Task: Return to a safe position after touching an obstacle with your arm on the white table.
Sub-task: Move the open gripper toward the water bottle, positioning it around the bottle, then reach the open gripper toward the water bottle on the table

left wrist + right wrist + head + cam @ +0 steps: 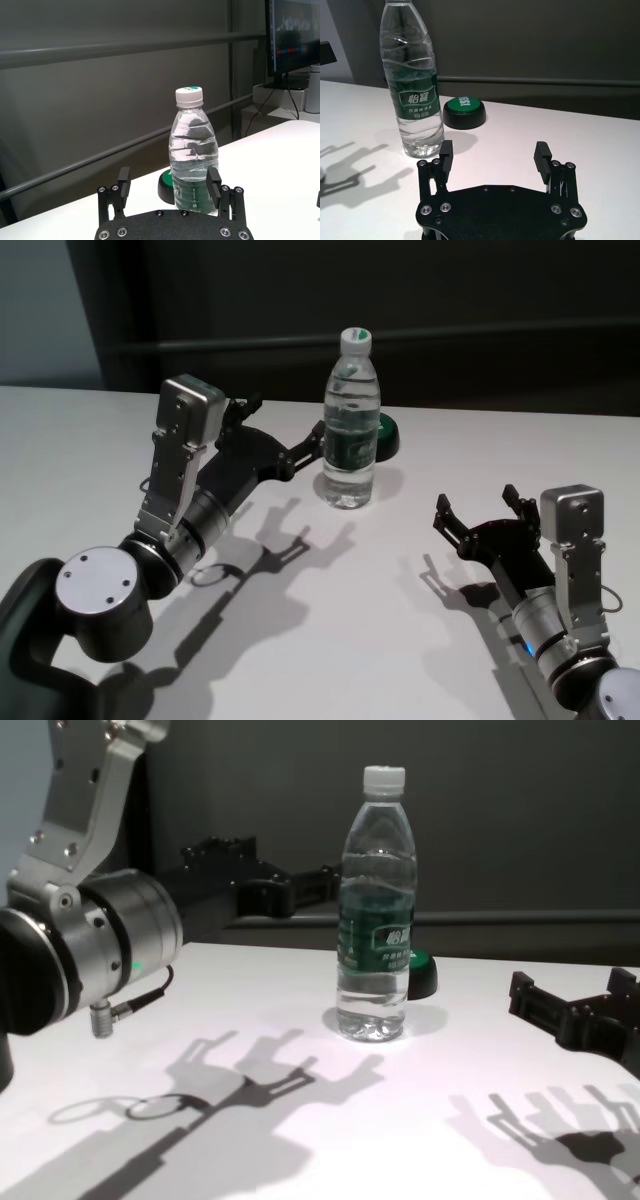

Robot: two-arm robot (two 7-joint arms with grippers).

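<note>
Silver-grey aluminium links on black joints. Black flat-plate left end effector (170, 187) and right end effector (494, 155), ribbed finger pads, shiny round screw heads, thin black cable loops.

A black dome button (464, 112) with green top.

Hard light from behind and above threw crisp, dark shadows of my arms and fingers toward me across the smooth white table (330, 640). The tall clear plastic water bottle (351, 420) glinted, focus stayed sharp, and the backdrop was dim.
</note>
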